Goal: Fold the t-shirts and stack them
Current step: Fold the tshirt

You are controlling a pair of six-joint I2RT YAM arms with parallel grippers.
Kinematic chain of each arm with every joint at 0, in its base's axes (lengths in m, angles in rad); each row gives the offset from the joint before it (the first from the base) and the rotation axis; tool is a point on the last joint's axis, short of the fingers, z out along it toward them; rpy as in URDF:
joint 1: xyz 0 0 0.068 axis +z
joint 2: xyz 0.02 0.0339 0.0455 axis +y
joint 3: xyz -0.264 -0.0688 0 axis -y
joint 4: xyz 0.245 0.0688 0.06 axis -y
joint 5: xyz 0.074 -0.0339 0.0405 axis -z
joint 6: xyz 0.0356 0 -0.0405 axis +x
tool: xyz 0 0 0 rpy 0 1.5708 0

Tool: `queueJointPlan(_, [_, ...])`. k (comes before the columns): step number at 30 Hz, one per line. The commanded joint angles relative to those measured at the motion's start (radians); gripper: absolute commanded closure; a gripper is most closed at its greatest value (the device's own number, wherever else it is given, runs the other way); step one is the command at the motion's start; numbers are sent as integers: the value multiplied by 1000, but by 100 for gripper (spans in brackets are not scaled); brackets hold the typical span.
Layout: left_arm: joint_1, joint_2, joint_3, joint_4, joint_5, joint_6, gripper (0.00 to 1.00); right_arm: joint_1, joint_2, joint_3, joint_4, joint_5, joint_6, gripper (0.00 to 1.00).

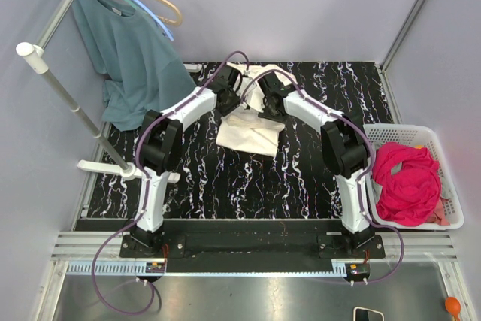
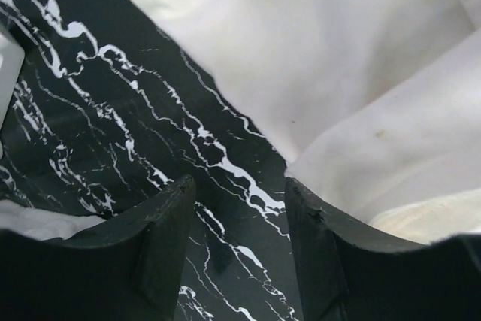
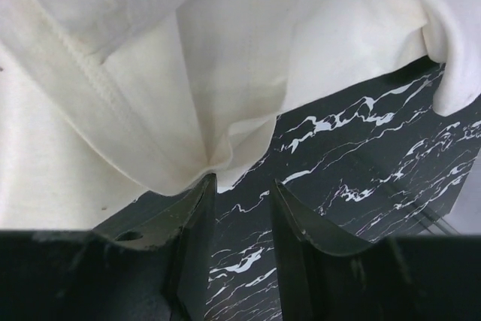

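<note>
The cream t-shirt lies partly folded and rumpled on the black marbled table, with more of it bunched further back between the two grippers. My left gripper is open and empty at its back left edge; in the left wrist view bare table shows between the fingers and the cream cloth lies just beyond. My right gripper is open at the back right; in the right wrist view a fold of the cloth touches the left fingertip. The magenta-pink t-shirt lies crumpled in the basket.
A white plastic basket stands at the table's right edge. A teal shirt hangs on a hanger from a white rack at the back left, draping onto the table corner.
</note>
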Motion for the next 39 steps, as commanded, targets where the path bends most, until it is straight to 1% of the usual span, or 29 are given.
queueJointPlan(1, [-64, -7, -3, -54, 77, 55, 42, -10, 31, 99, 236, 77, 31, 58])
queueJointPlan(4, [-65, -39, -41, -55, 116, 53, 38, -10, 37, 108, 250, 97, 40, 58])
queueJointPlan(5, [-67, -67, -56, -55, 126, 56, 35, -11, 34, 105, 250, 96, 41, 56])
queueJointPlan(6, [-68, -82, -73, -57, 171, 59, 33, -8, 26, 94, 253, 96, 44, 54])
queueJointPlan(8, [-68, -131, -130, -63, 217, 76, 29, -10, 2, 74, 256, 98, 52, 50])
queueJointPlan(9, [-70, -145, -148, -63, 259, 91, 28, -10, -6, 53, 262, 98, 54, 46])
queueJointPlan(12, [-68, -191, -207, -74, 326, 122, 25, -10, -46, 9, 275, 102, 61, 41])
queueJointPlan(15, [-68, -210, -227, -80, 351, 134, 23, -10, -66, -33, 287, 110, 75, 39])
queueJointPlan(20, [-70, -219, -216, -107, 409, 146, 21, -10, -110, -94, 307, 125, 87, 38])
queueJointPlan(24, [-70, -207, -182, -138, 451, 165, 21, -16, -170, -188, 340, 130, 84, 38])
queueJointPlan(29, [-70, -170, -141, -158, 459, 191, 21, -50, -239, -271, 370, 114, 95, 37])
queueJointPlan(33, [-70, -149, -110, -160, 449, 200, 22, -77, -294, -306, 371, 99, 94, 37])
queueJointPlan(39, [-70, -101, -66, -163, 433, 217, 27, -128, -346, -354, 377, 84, 87, 37])
